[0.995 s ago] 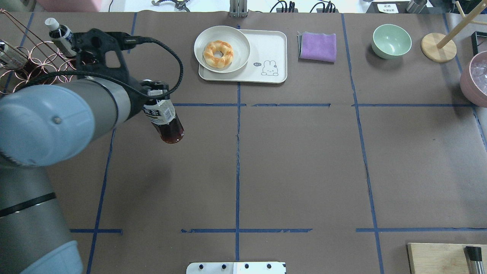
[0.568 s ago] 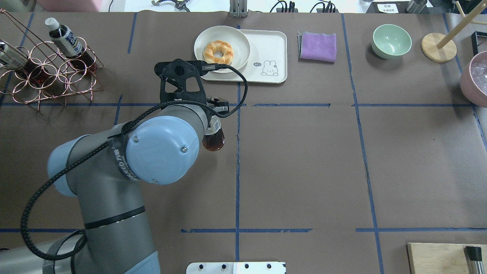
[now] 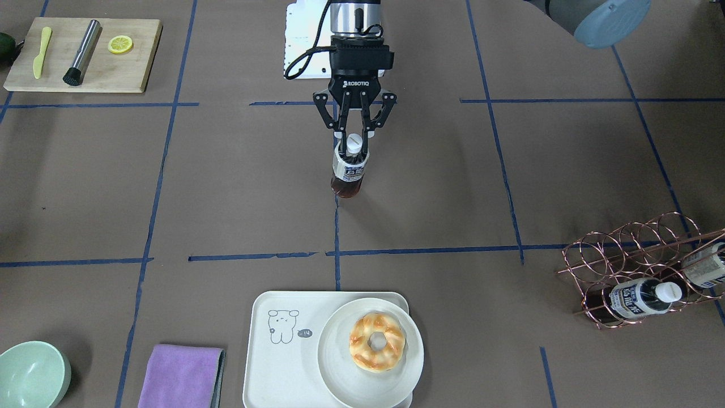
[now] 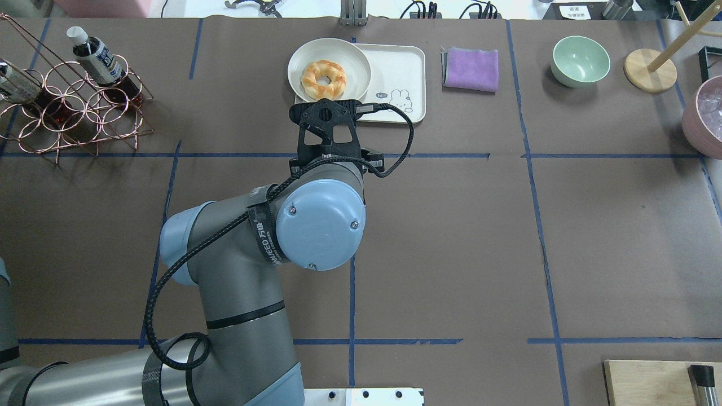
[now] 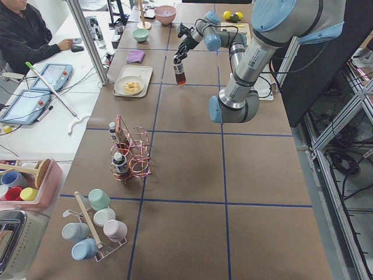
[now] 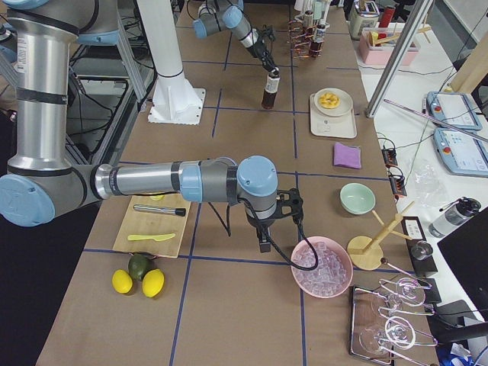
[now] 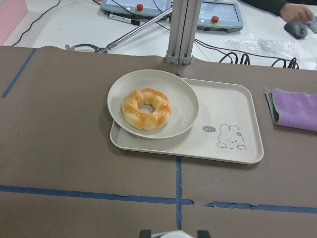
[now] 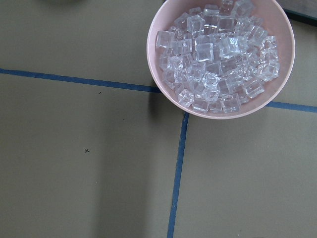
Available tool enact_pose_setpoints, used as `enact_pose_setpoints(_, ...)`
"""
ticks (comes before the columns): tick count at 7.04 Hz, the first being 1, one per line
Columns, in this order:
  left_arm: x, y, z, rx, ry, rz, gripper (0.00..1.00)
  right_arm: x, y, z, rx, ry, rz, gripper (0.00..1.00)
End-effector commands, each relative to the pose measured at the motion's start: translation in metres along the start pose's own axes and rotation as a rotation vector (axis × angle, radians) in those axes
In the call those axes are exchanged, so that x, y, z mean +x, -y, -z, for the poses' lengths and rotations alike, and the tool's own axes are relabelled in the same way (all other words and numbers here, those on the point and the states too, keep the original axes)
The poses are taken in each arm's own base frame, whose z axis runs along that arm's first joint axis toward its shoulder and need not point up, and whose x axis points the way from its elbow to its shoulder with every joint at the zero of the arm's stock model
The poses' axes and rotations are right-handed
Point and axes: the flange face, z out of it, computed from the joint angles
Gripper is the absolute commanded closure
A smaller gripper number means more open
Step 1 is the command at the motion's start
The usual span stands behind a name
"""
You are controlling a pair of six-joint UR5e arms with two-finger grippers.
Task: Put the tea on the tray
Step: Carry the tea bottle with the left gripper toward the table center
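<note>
My left gripper [image 3: 352,154] is shut on the neck of a tea bottle [image 3: 347,184] with dark liquid and a white cap. It holds the bottle upright over the table's centre line, short of the tray. In the overhead view my own wrist hides the bottle. The cream tray [image 3: 272,362] with the line-drawn animal lies beyond it; it also shows in the left wrist view [image 7: 223,106] and the overhead view [image 4: 400,67]. My right gripper [image 6: 264,242] shows only in the right side view, beside a pink bowl; it is open.
A round plate [image 3: 340,374] with a doughnut [image 3: 376,341] fills one half of the tray. Two more tea bottles [image 3: 640,297] lie in a copper rack [image 3: 623,249]. A purple cloth [image 3: 181,377], green bowl [image 3: 31,374], cutting board [image 3: 136,62] and ice bowl [image 8: 156,29] stand around.
My left arm has swung right with the bottle, from near the copper rack to the table's centre line in front of the tray.
</note>
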Motion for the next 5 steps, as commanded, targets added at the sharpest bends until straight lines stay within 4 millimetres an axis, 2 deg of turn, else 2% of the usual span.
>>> enact_pose_setpoints(1,0.0024,-0.0070,-0.0025,-0.007,-0.002,-0.006,0.96,-0.0002,0.0005,0.0003,0.001,0.000,0.001,0.00)
enact_pose_setpoints(2,0.0031,-0.0115,-0.0029,-0.012,-0.001,-0.011,0.92,-0.0002,0.0005,0.0003,0.001,0.000,0.001,0.00)
enact_pose_setpoints(3,0.0032,-0.0114,-0.0028,-0.012,-0.003,-0.010,0.81,-0.0002,0.0005,0.0003,0.001,0.000,0.002,0.00)
enact_pose_setpoints(4,0.0025,-0.0119,-0.0034,-0.012,-0.001,-0.011,0.50,-0.0002,0.0005,0.0003,0.001,0.000,0.001,0.00)
enact_pose_setpoints(5,0.0012,-0.0127,-0.0045,-0.013,0.001,-0.014,0.25,-0.0002,0.0005,0.0003,0.001,0.000,0.001,0.00)
